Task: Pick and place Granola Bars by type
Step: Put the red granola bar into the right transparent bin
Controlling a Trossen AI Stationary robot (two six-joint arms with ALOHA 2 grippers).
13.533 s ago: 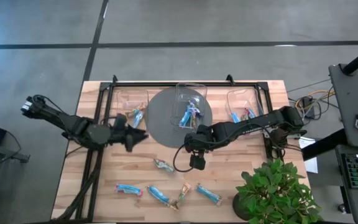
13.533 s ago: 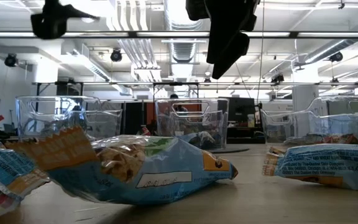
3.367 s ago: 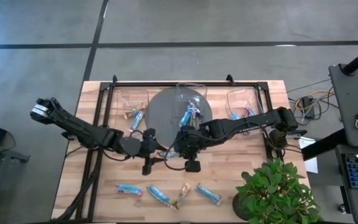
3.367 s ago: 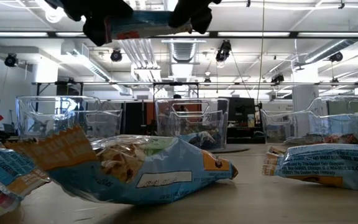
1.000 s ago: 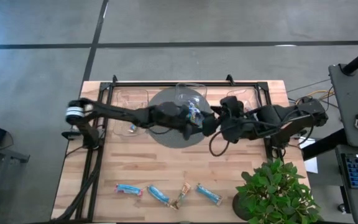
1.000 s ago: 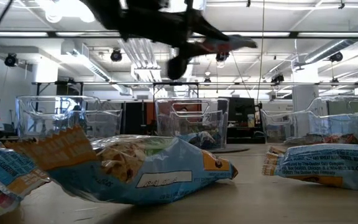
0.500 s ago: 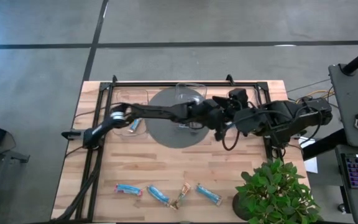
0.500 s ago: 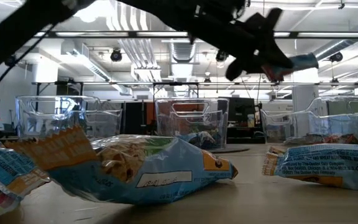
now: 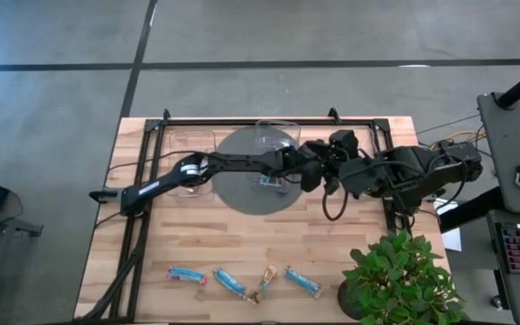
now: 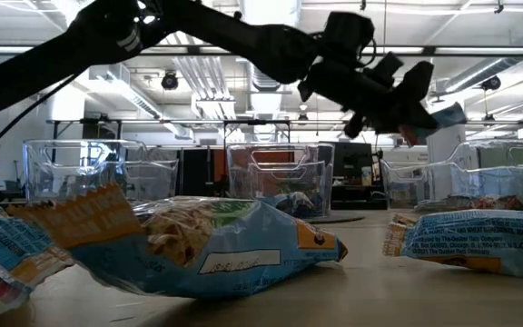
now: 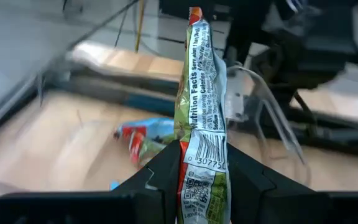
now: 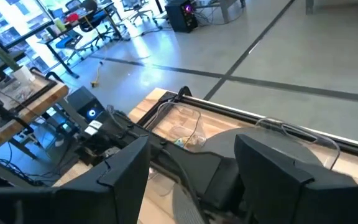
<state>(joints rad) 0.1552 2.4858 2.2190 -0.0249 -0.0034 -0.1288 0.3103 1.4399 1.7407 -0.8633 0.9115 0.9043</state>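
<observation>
Two dark jointed arms, the left arm point(image 9: 233, 164) bearing a pale band.

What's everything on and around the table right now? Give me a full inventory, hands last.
loose granola bars: four, three blue and one tan, in a row along the table's near edge
held granola bar: one, green and white wrapper, clamped in the left hand
clear bins: three, transparent, along the table's far edge, each with bars inside
round mat: one, grey, under the middle bin
potted plant: one, green, at the table's near right corner
table: one, light wood
left hand: one, dark, stretched across toward the right bin, shut on the bar
right hand: one, dark, raised near the right bin, open and empty
</observation>
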